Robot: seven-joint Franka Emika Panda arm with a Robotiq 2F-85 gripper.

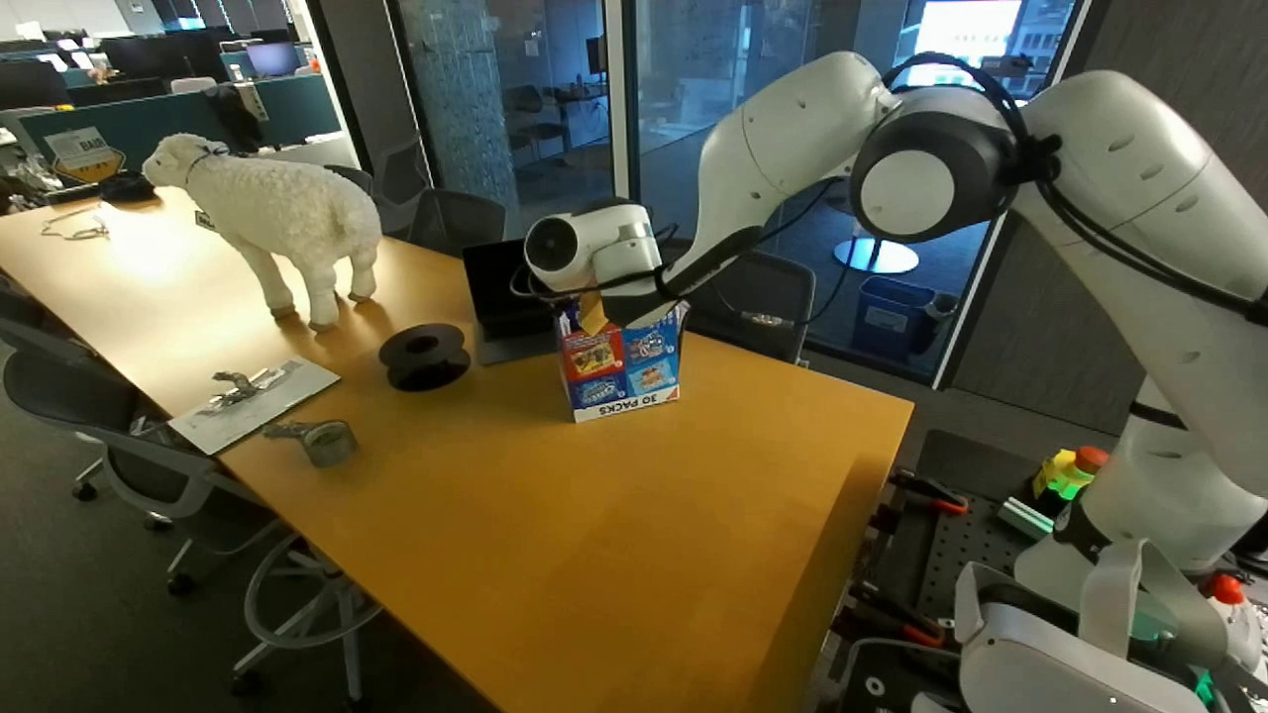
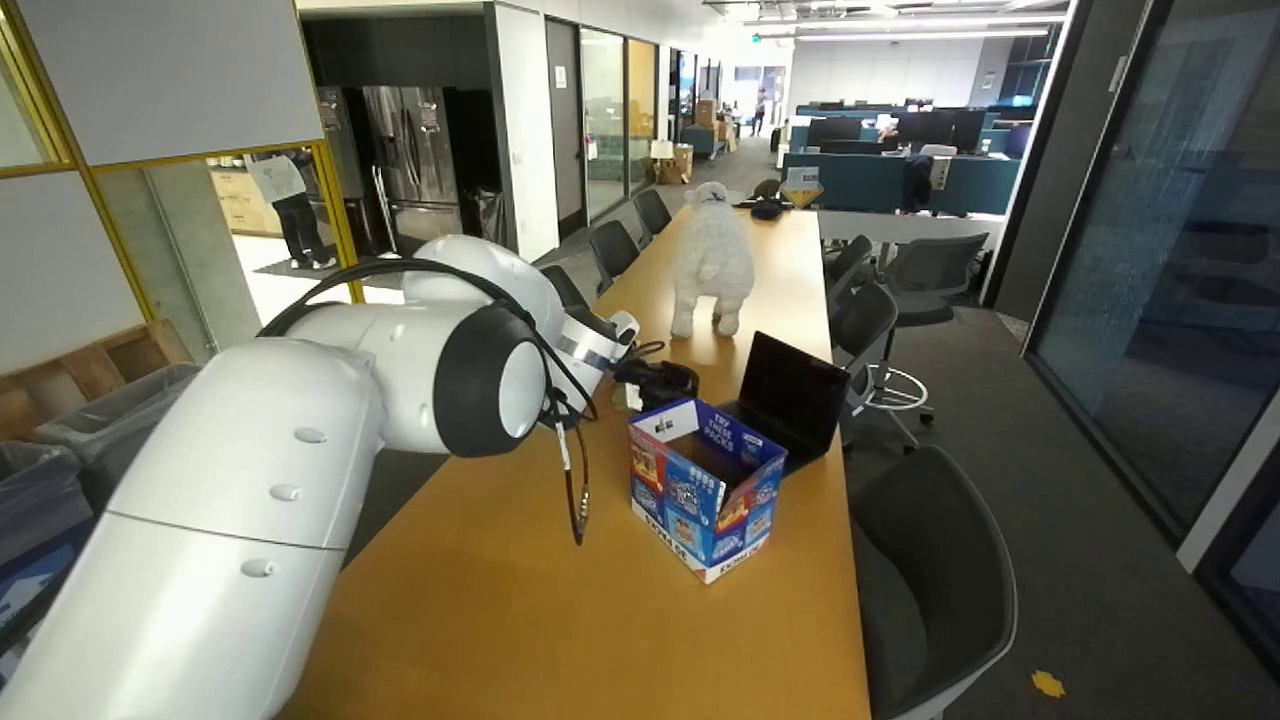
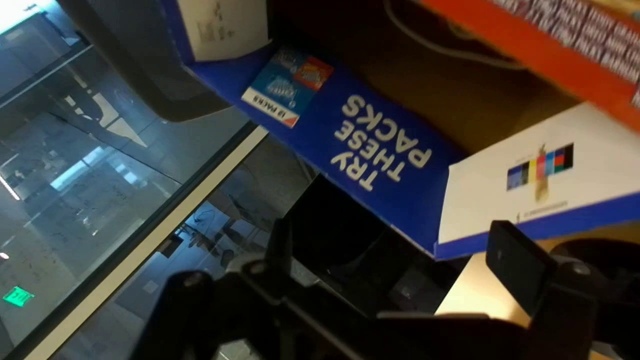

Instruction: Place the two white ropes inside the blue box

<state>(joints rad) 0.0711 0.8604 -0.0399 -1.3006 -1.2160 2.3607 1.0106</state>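
Observation:
The blue box (image 1: 626,368), printed with red and white graphics, stands upright on the table with its top open, seen in both exterior views. Its blue inner wall (image 3: 382,140) and white flap fill much of the wrist view. Inside, a thin pale cord (image 3: 440,49), apparently one of the white ropes, curves across the dark interior. The other white rope is hidden or out of view. My gripper (image 3: 395,247) is open, its fingers wide apart with nothing between them. In an exterior view the gripper (image 2: 660,382) hovers close beside the box's rim; whether it touches cannot be told.
An open black laptop (image 2: 795,395) sits right behind the box. Along the table are a black reel (image 1: 424,356), a tape roll (image 1: 327,443), a grey board (image 1: 256,404) and a white plush sheep (image 1: 277,208). A chair (image 2: 935,570) stands at the table's side.

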